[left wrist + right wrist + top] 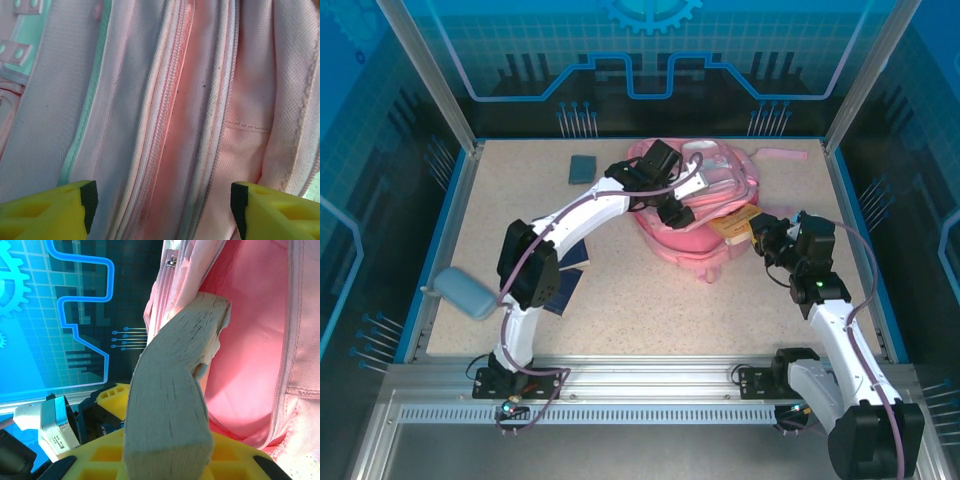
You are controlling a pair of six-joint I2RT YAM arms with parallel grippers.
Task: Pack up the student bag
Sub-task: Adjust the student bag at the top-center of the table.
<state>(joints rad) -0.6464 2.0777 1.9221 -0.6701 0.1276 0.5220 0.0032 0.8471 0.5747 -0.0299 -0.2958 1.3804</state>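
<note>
The student bag (695,205), a soft pink backpack, lies at the back middle of the table with its mouth toward the front. My right gripper (767,238) is shut on a thick book (735,225) with a yellow cover. In the right wrist view the book's bent page block (175,390) pokes into the bag's pink inside (250,340). My left gripper (675,213) hangs over the bag's top. In the left wrist view its fingers (87,200) stand wide apart just above the bag's zipper seams (165,125), with nothing gripped between them.
A small grey-blue case (582,168) lies at the back left. Dark blue books (565,278) sit under the left arm. A pale blue pouch (465,293) rests at the table's left edge. A pink strap (782,153) trails behind the bag to the right.
</note>
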